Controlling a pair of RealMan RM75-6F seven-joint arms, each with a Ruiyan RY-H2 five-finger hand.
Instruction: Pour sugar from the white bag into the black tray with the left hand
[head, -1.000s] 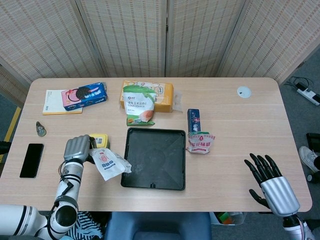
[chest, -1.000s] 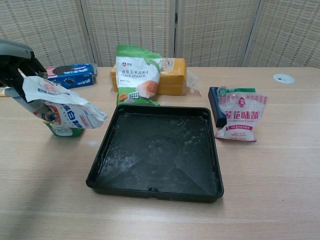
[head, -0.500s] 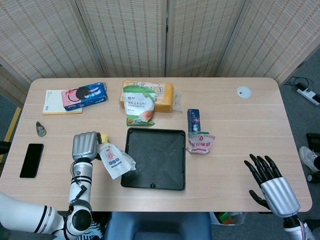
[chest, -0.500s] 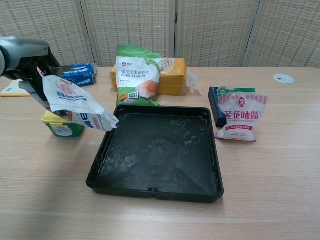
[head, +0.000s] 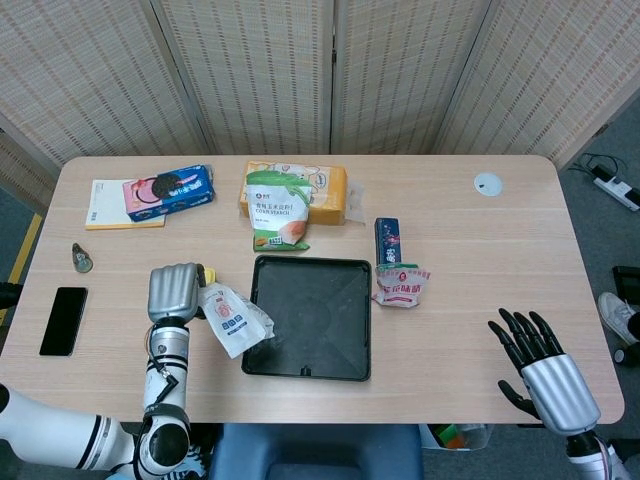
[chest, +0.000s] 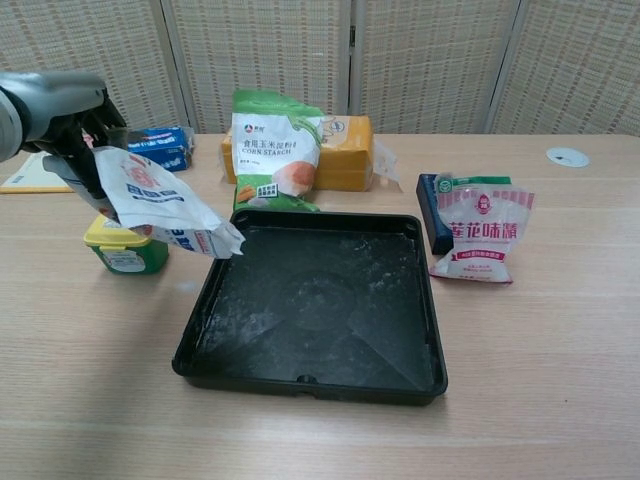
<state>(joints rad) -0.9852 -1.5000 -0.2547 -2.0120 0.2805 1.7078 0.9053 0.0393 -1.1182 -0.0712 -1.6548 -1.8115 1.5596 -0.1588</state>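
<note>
On the wooden table (head: 460, 235), the black tray (head: 308, 317) lies in the middle. Behind the tray stands a green bag (chest: 276, 148) that reads "CORN STARCH". Left of the tray, the left hand (head: 173, 291) holds the white bag (chest: 162, 204) in the air, tilted, with its lower corner over the tray's left rim. Only the head view shows the right hand (head: 545, 371), far right of the tray, fingers spread and holding nothing.

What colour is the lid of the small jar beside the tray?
Yellow; the jar shows best in the chest view.
</note>
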